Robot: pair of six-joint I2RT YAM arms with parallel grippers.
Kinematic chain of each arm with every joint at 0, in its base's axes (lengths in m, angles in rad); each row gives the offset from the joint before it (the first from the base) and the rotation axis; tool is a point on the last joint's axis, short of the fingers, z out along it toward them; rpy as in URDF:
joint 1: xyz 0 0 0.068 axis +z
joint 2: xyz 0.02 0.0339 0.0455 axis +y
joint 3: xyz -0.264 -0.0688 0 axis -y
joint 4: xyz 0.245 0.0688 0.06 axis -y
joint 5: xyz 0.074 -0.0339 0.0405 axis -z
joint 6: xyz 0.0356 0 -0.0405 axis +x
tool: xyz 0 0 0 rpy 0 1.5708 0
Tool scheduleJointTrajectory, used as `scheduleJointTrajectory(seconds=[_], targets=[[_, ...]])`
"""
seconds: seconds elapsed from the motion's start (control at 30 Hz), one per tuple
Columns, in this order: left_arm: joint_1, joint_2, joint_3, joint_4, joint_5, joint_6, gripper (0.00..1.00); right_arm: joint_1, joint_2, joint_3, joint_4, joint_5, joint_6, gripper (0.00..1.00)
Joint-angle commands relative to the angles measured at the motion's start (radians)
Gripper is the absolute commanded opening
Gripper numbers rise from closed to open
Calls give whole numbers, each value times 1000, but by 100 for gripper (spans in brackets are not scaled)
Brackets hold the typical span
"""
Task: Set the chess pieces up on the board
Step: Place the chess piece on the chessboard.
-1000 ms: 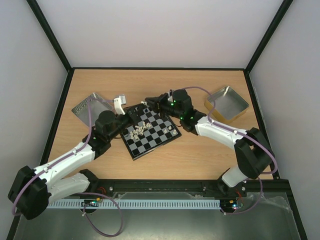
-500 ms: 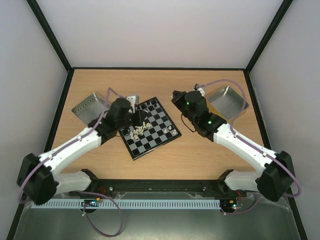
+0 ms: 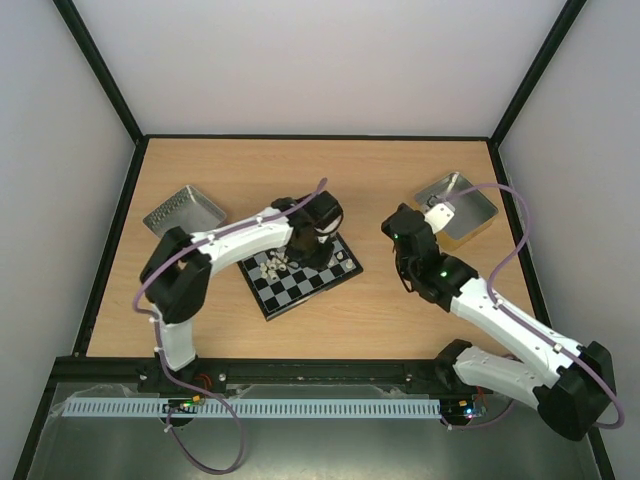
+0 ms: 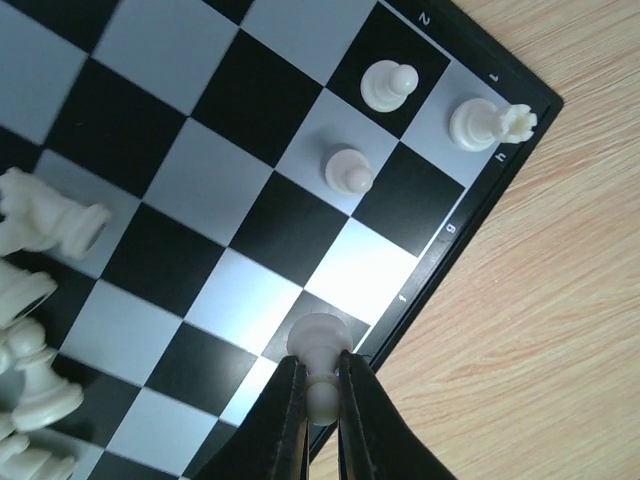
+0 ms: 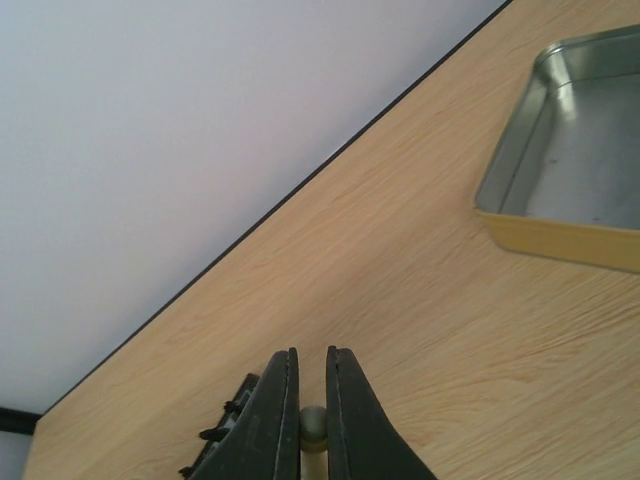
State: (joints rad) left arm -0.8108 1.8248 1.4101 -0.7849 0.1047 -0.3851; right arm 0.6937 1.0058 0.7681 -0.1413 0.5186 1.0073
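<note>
The board lies mid-table. My left gripper is over its right corner, shut on a white pawn held at a dark square by the border. Two white pawns and a white rook stand near that corner. A heap of white pieces lies on the board's left part, also in the left wrist view. My right gripper is off the board to the right. Its fingers are nearly together round a small white rounded piece.
A gold tray sits at the back right, close to my right wrist, and looks empty in the right wrist view. A silver tray sits at the back left. The left arm hides the board's far corner.
My left arm has swung right across the board to its right corner, holding the white pawn. My right arm has drawn back from the board's far corner toward the gold tray.
</note>
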Motion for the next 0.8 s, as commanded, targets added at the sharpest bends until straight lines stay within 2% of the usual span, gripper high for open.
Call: scheduleJointTrajectory(seconds=[0.0,0.37,0.77], targets=[[-22,120,129,-183,-3,59,2,-6,-40,-37,-32,105,-17,2],[-33,258,259,-259,-40,70,2,-7,-88,-68,-38,133,-35,2],[-9,317,302,-267,-5,99,4,-7,-129,-84,-50,147,-36,2]])
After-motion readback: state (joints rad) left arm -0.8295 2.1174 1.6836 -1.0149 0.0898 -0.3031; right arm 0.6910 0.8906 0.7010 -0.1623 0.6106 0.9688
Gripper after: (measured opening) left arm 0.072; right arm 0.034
